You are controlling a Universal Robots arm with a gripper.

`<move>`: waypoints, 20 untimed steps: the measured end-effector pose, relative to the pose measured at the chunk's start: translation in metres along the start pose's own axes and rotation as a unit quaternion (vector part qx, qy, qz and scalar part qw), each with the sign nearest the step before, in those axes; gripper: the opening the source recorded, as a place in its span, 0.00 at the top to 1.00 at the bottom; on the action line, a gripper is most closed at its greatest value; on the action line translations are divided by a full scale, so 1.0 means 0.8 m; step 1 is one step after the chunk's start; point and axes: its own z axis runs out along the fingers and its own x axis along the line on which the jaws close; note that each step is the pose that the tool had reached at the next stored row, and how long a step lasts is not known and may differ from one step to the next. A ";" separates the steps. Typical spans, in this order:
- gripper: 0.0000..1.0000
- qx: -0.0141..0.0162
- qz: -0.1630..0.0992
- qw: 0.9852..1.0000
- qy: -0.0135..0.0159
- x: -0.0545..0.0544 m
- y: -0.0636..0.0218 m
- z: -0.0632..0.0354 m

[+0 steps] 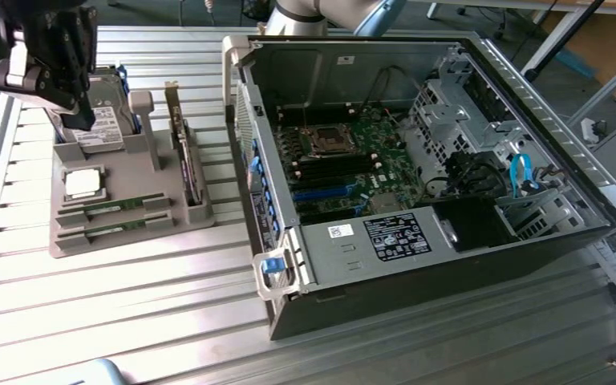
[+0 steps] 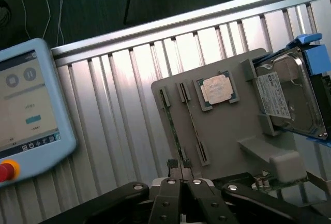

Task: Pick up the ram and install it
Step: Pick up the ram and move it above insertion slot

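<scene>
Pincer [image 2: 181,176] pinched shut, empty as far as I can see, hanging over the grey plastic parts tray [image 2: 227,131] on the ribbed metal tabletop [image 2: 119,105]. The ram, a long thin green circuit-board stick [image 2: 175,128], sits in its slot just below the tips, with a twin stick [image 2: 192,123] beside it. Likely light, stiff and fragile: grip the long edges mid-length, not the chips.

Long thin green first ram stick [image 1: 113,206], small dark chips along it, seated in a slot of the grey holder [image 1: 174,220], second ram stick [image 1: 111,230] alike, parallel, just beside it, not touching
</scene>
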 end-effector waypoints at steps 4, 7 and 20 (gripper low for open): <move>0.89 0.002 -0.027 1.000 0.001 0.000 0.000 0.000; 0.89 0.003 -0.027 1.000 -0.005 0.000 0.000 0.000; 0.89 0.008 -0.068 0.998 -0.015 0.000 0.000 0.000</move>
